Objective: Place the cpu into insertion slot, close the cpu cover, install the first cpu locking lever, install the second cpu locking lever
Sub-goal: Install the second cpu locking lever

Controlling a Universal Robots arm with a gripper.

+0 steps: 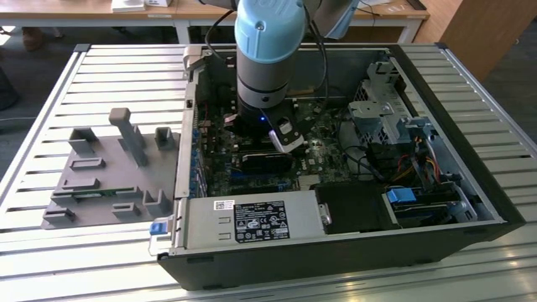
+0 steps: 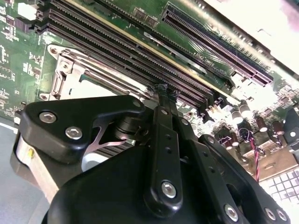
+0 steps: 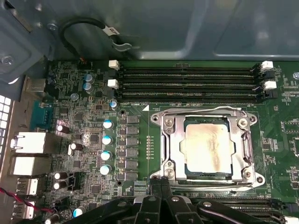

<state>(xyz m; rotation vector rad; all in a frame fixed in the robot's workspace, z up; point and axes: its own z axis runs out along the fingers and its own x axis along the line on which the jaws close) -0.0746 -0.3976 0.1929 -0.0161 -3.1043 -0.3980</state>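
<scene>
claw [image 3: 161, 186]: fingers pressed together, holding nothing | cpu [image 3: 207, 145]: seated in insertion slot [image 3: 167, 173], cpu cover [image 3: 245, 147] closed over it | relation: claw tip touches socket's near edge, at the lever side

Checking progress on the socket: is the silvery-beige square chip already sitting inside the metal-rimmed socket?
Yes, in the first wrist view the silvery-beige square chip lies flat within the silvery metal-rimmed socket.
</scene>
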